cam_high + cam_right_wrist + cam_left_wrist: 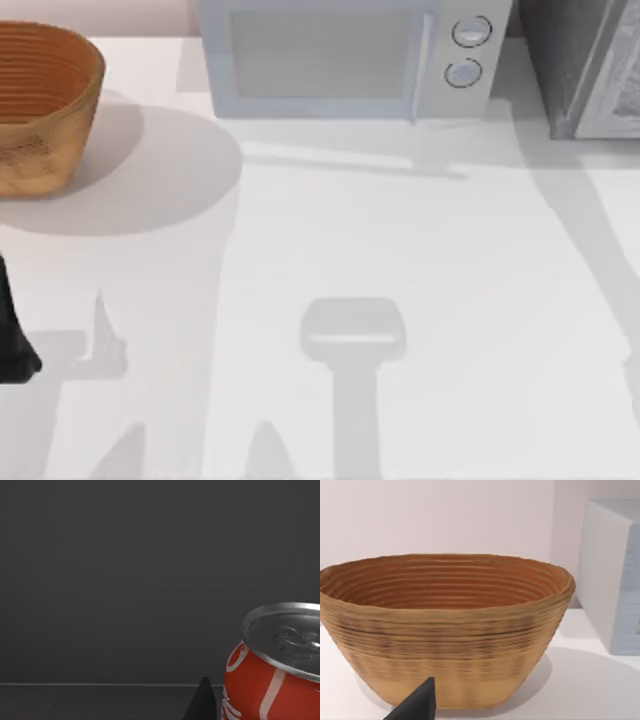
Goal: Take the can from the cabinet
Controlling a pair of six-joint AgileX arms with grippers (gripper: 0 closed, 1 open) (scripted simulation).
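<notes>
The right wrist view looks into a dark grey space, apparently the inside of the cabinet (585, 65), whose dark side and paler speckled panel stand at the upper right of the top view. Closest in that wrist view is a single dark fingertip (202, 700) of the right pincer, low in the frame, and just beside it, toward the lower right of the frame, stands the can (274, 672). The can is upright, its long axis vertical, silver lid on top and red label with white script facing the camera. It appears to rest on the cabinet's floor, with the back wall plain and dark behind it. Whether the right pincer is wide, narrow or closed on the can cannot be told, since one fingertip alone is seen and its partner is cut off by the frame.

The right arm is plainly the nearer one. As a judgement, the coming move depends on the can lying slightly off to the side of that fingertip, so the pincer needs to sit square around the can's body before pulling it out.

The left arm (15, 340) is parked at the lower left of the desk (420, 250). Its wrist view faces the basket (445, 645), whose bowl looks empty as far as the inside shows; its pincer's spread cannot be told. At the top centre stands the microwave (340, 60), door shut.
</notes>
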